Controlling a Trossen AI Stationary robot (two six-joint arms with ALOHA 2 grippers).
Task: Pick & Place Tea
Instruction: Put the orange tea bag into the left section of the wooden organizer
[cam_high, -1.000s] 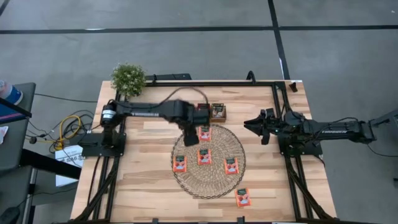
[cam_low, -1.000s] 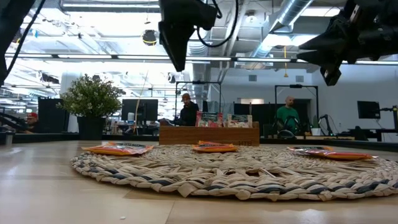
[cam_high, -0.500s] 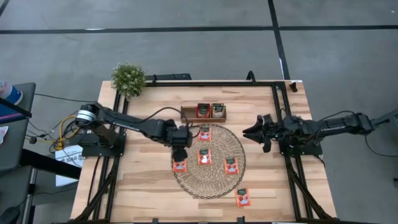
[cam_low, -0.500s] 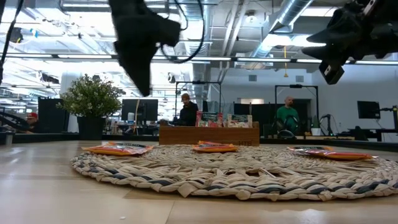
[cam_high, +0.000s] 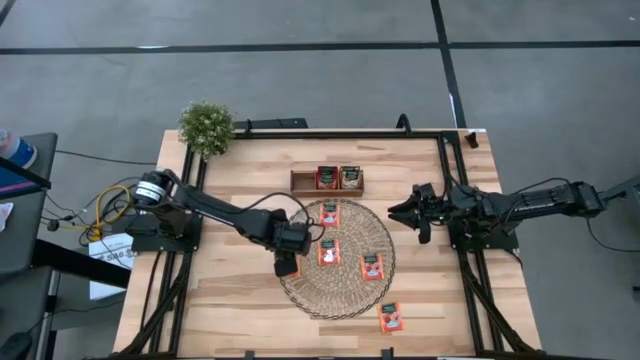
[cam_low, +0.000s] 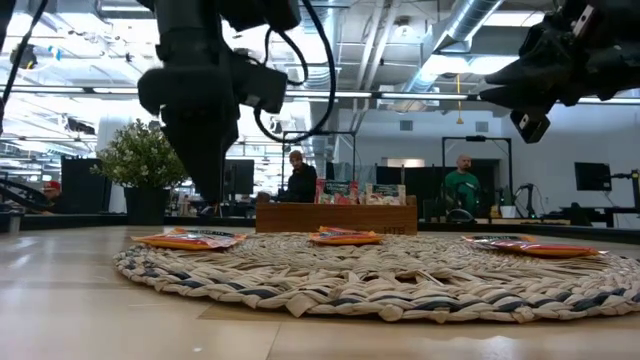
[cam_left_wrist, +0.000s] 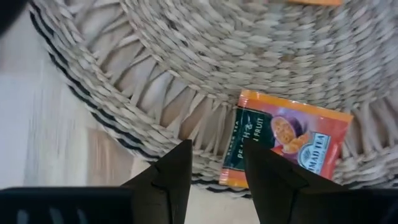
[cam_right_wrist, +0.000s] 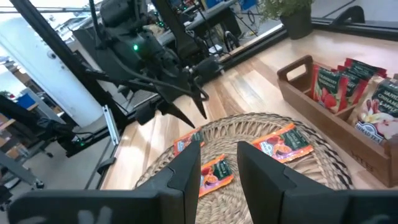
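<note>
Left gripper lining up on a sachet

Jaws apart, hovering over the sachet at the mat's 9 o'clock edge; best to descend squarely astride its band, then pinch. Right gripper waits at 2 o'clock, jaws slightly apart.

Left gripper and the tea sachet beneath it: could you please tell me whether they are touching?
Apart. In the low view the left gripper hangs above the tea sachet, with background showing between them.
</note>
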